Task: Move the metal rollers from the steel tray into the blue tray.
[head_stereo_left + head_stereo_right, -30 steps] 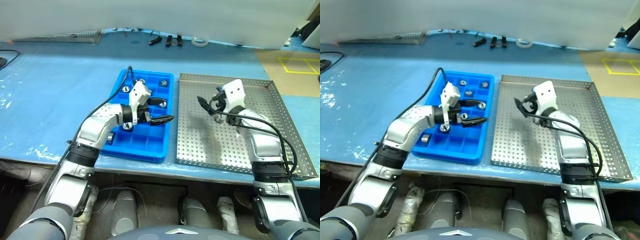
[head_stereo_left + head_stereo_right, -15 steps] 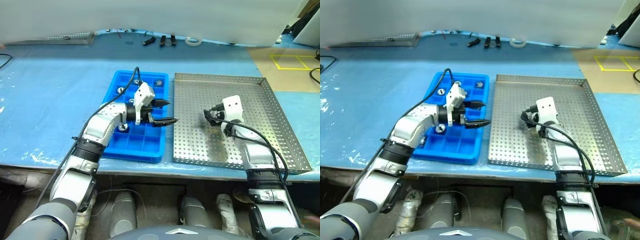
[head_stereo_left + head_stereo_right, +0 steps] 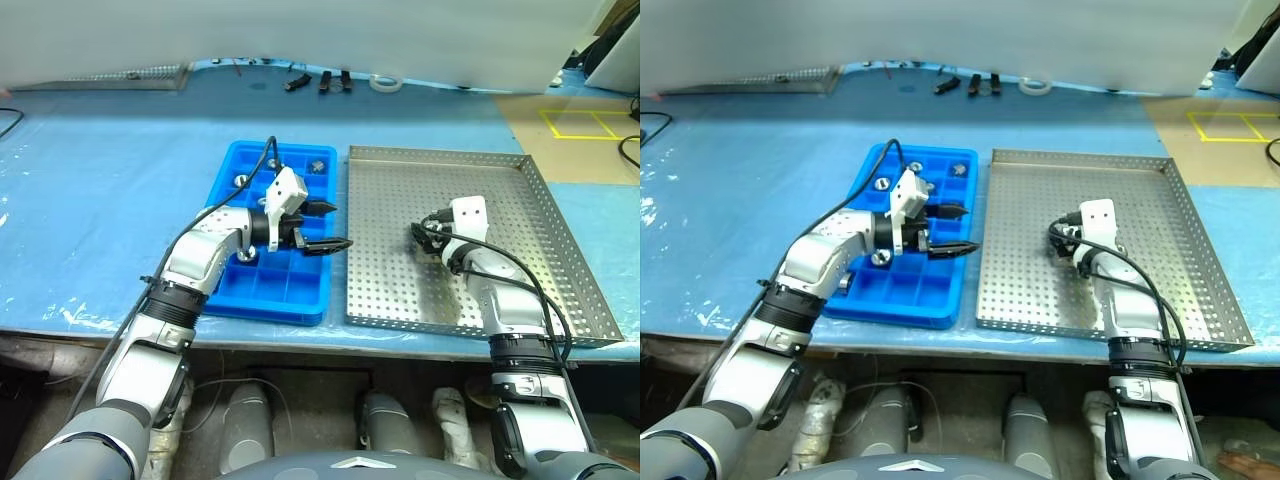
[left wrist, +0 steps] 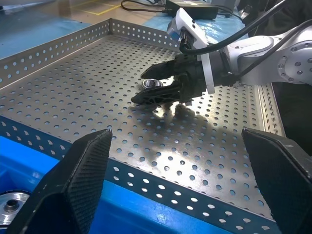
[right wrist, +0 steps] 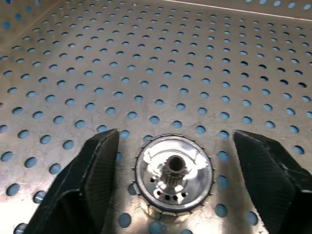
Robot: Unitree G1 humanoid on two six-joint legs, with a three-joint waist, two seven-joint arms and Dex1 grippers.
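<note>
Right wrist view: roller (image 5: 174, 174) axis-up, upright.

The blue tray (image 3: 228, 296) lies left of the steel tray (image 3: 520, 200), their long sides just beside each other on the table (image 3: 90, 200). Several rollers (image 3: 241, 180) sit in the blue tray's far compartments. One roller (image 5: 174, 174) rests on the steel tray's floor, between the right gripper's (image 4: 152, 89) fingers. The left gripper (image 3: 322, 226) hovers over the blue tray's right edge.

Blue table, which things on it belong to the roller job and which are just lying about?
Job: steel tray; metal roller between right gripper fingers; blue tray with rollers; left gripper.
Lying about: tape roll; dark tools; far perforated tray.
</note>
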